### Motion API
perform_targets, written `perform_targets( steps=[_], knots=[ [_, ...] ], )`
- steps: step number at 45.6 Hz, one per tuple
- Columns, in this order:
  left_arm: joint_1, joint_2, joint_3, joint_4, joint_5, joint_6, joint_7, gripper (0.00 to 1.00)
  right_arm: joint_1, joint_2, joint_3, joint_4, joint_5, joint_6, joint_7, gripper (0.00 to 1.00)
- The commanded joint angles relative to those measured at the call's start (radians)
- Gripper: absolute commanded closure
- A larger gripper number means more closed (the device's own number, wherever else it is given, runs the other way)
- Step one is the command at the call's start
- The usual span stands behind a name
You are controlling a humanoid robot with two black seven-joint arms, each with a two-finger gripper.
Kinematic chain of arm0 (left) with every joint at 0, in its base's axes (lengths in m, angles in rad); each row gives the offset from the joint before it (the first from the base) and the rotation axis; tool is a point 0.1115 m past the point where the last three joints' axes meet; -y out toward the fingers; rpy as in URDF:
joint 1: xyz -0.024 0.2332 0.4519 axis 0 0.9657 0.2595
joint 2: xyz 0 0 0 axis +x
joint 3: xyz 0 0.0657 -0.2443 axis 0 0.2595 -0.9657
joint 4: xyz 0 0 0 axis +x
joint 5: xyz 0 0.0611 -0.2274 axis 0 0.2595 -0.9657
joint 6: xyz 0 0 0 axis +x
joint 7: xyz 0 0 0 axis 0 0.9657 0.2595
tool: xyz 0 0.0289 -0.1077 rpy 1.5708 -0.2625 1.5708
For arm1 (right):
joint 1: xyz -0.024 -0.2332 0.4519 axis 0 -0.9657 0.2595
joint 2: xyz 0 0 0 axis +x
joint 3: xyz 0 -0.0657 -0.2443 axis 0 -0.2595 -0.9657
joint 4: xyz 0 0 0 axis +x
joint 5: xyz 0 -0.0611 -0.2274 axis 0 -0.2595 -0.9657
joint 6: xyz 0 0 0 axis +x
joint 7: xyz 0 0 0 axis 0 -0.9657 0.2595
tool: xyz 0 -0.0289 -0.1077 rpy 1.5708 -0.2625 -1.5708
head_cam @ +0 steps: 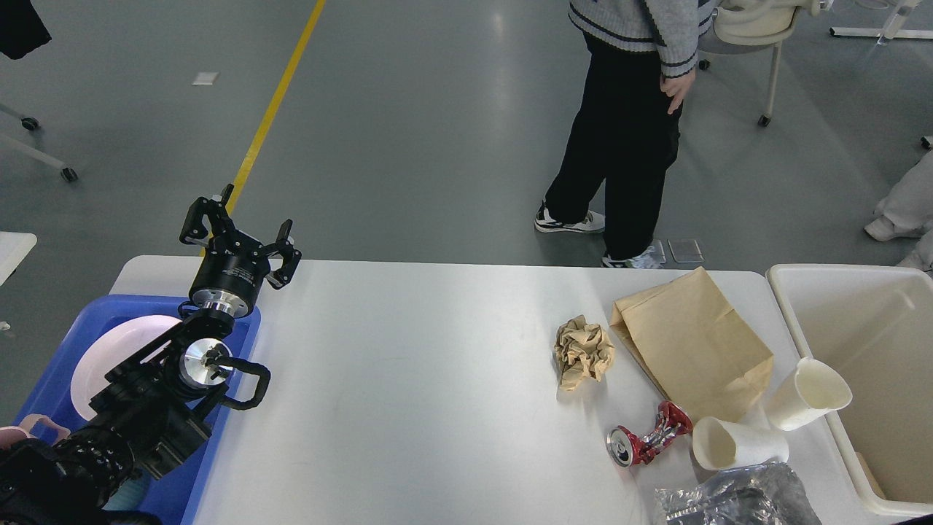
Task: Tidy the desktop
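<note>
The desktop (423,379) fills the lower part of the head view, a glossy white-grey surface whose far edge runs across the middle of the view, its far left corner rounded. At its left edge sits a blue tray (73,321) holding a pale pink plate (109,350); a bit of a pink cup (33,426) shows at the tray's near left. The left arm rises over the tray, and the left gripper (237,233) is held above the desktop's far left corner, its two fingers spread apart with nothing between them. The right arm and its gripper are out of view. The middle of the desktop is bare. Toward the right edge the litter is gathered: a crumpled ball of brown paper (583,351), just beside it a flattened brown bag (692,346) reaching to the far edge, and nearer, a crushed red can (649,436) lying on its side close to the bag's near corner. Two white paper cups lie tipped over, one (736,442) right of the can with its mouth facing left, the other (809,394) against the wall of a cream bin (802,321) with its mouth facing right. The bin stands at the desktop's right edge. A crinkled dark plastic wrapper (736,499) lies at the near edge below the cups. Beyond the far edge a person (627,146) in black trousers stands on the grey floor.
</note>
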Motion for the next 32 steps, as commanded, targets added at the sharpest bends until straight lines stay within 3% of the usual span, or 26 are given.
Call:
perform_targets(
  steps=[1,11,25,32],
  knots=[
    [0.0,0.0,0.0,0.0,0.0,0.001,0.0,0.02,0.003,-0.022,-0.004,0.018,-0.012,0.003,0.0,1.0],
    [0.0,0.0,0.0,0.0,0.0,0.0,0.0,0.02,0.026,-0.175,-0.018,0.088,-0.186,0.067,-0.004,1.0],
    [0.0,0.0,0.0,0.0,-0.001,0.0,0.0,0.02,0.159,-0.553,-0.019,0.094,-0.713,0.48,-0.027,1.0],
    [0.0,0.0,0.0,0.0,-0.001,0.0,0.0,0.02,0.189,-0.627,0.007,0.093,-0.764,0.535,-0.032,1.0]
  ],
)
